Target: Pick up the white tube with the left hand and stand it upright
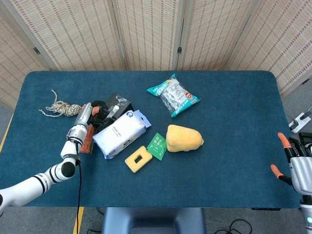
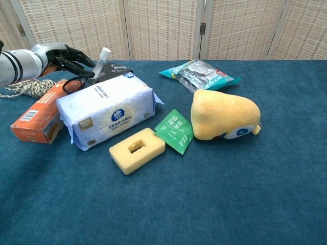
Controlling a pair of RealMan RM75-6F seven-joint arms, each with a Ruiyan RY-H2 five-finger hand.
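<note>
In the chest view the white tube [image 2: 100, 61] leans steeply with its cap up, behind the tissue pack. The dark fingers of my left hand [image 2: 71, 58] wrap its lower part from the left. From the head view the left hand [image 1: 92, 113] sits between the rope and the black pouch, and the tube is visible just right of its fingers. My right hand [image 1: 295, 163] hangs off the table's right edge, holding nothing, its fingers apart; the chest view does not show it.
A white tissue pack [image 2: 110, 109] lies just in front of the tube, an orange box [image 2: 38, 117] to its left, and a black pouch [image 2: 116, 69] behind. A rope coil [image 1: 61, 108], yellow sponge [image 2: 137, 149], green sachet [image 2: 175, 130], yellow plush [image 2: 224, 115] and teal snack bag [image 2: 202, 74] lie around.
</note>
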